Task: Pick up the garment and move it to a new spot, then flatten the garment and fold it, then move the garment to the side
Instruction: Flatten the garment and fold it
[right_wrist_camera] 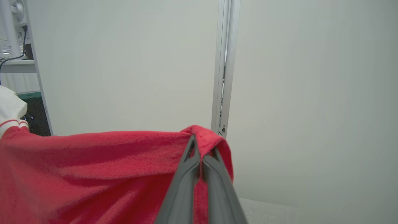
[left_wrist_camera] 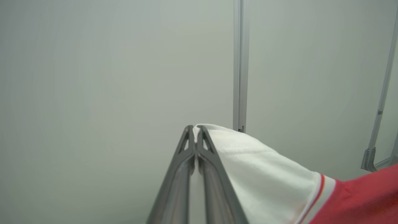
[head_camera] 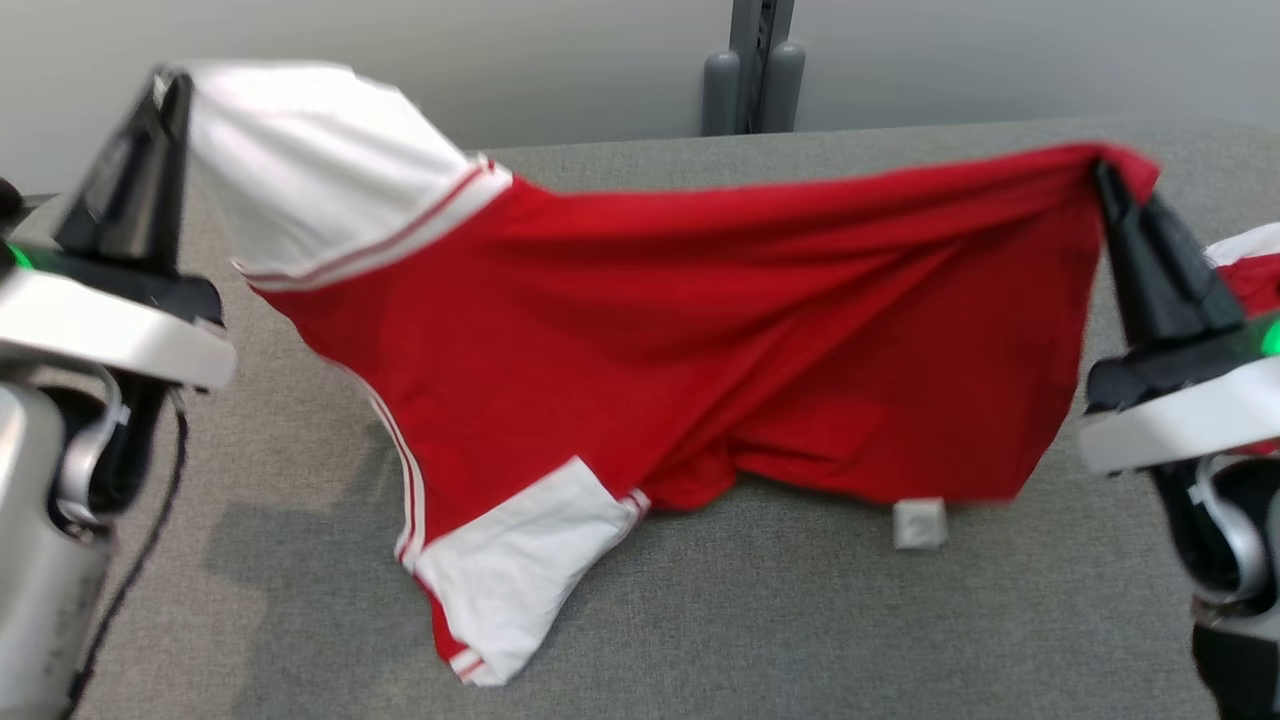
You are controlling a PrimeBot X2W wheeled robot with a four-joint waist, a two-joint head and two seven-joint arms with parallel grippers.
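So the left gripper [head_camera: 172,85] is squeezed shut on the white sleeve [head_camera: 320,160] and the right gripper [head_camera: 1104,172] is pinching a bunched red edge. The garment [head_camera: 700,330] is strung up between the two. It sags below both, its lower part resting on the grey table [head_camera: 800,620].

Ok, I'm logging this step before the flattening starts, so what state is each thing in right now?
Red and white fabric garment: unfolded, lifted and stretched out by two ends, lower part sagging down.
Left claw: shut on the garment's white part.
Right claw: shut on the garment's red edge.
Grey fabric-topped table: carrying the garment's sagging lower part.
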